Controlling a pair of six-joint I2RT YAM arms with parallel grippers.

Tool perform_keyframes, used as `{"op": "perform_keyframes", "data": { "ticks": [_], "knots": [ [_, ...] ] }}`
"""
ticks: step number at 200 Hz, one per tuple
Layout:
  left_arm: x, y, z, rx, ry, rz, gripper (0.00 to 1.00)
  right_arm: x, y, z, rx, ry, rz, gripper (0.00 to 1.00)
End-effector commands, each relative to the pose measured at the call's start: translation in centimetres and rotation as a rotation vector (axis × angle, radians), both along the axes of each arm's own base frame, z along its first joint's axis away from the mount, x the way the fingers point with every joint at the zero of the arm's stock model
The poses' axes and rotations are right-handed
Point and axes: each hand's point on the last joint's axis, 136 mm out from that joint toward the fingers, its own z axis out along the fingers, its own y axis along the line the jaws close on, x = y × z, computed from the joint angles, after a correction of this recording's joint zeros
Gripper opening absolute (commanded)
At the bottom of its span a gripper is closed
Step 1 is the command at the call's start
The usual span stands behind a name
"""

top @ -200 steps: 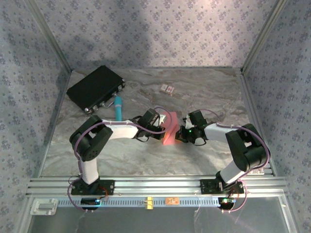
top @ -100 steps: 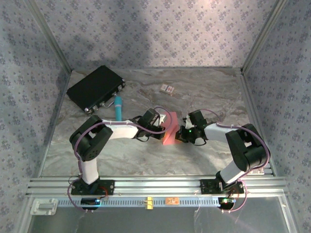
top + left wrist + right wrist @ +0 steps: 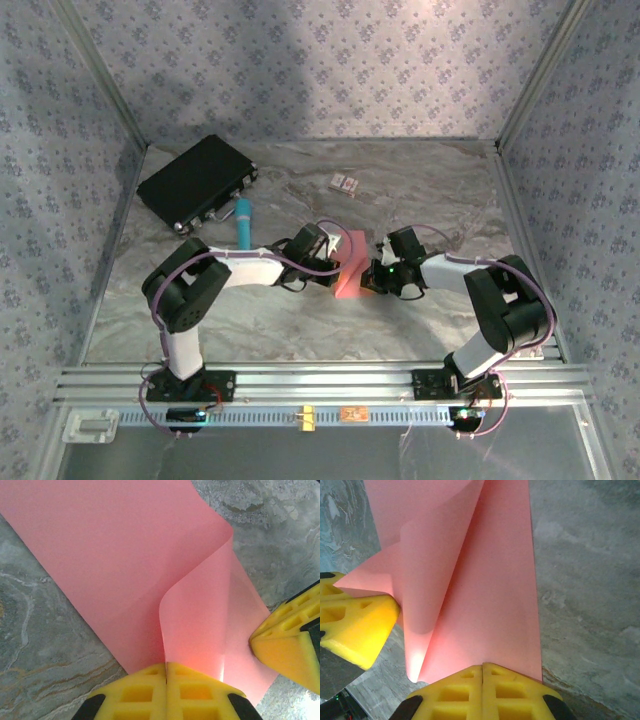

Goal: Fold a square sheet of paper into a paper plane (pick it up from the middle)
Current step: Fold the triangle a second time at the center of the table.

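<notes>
left wrist: left gripper pinches sheet; right gripper likewise

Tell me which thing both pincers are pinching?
The pink paper sheet, pinched by left pincer and right pincer; black case, teal marker, little card lie untouched.

The marbled table carries a black case and teal marker far left, a patterned card behind centre, pink paper centrally.

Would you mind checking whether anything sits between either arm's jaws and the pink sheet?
Nothing visible does: the left jaws and the right jaws are each shut directly on the part-folded pink sheet, with no other object between them.
</notes>
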Motion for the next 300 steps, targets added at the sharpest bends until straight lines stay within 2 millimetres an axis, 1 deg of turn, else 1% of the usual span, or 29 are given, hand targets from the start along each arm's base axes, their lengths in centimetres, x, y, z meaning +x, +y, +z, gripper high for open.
{"op": "perform_keyframes", "data": {
  "ticks": [1,107,139,207,227,260,275,300],
  "knots": [
    [0.7,-0.2,1.4,-0.024,-0.035,0.008,0.01,-1.4,-1.2,-1.3,-0.058,0.058,0.002,0.04],
    [0.9,-0.4,1.2,-0.017,-0.037,-0.004,0.00,-1.5,-1.2,-1.4,-0.057,0.062,0.004,0.04],
    [0.9,-0.8,1.4,-0.029,-0.036,-0.016,0.00,-1.5,-1.2,-1.4,-0.057,0.063,0.003,0.04],
    [1.1,-0.8,1.9,-0.026,-0.047,-0.021,0.00,-1.5,-1.2,-1.4,-0.058,0.065,0.002,0.04],
    [1.1,-0.8,1.7,-0.022,-0.047,-0.020,0.00,-1.5,-1.2,-1.4,-0.057,0.065,0.002,0.04],
    [1.1,-1.2,2.4,-0.039,-0.042,-0.026,0.00,-1.6,-1.3,-1.4,-0.059,0.068,0.003,0.03],
    [1.1,-1.0,2.3,-0.030,-0.042,-0.021,0.00,-1.6,-1.2,-1.3,-0.057,0.064,0.003,0.03],
    [1.1,-0.8,1.4,-0.005,-0.029,-0.021,0.00,-1.6,-1.3,-1.3,-0.057,0.064,0.002,0.04]
  ]
}}
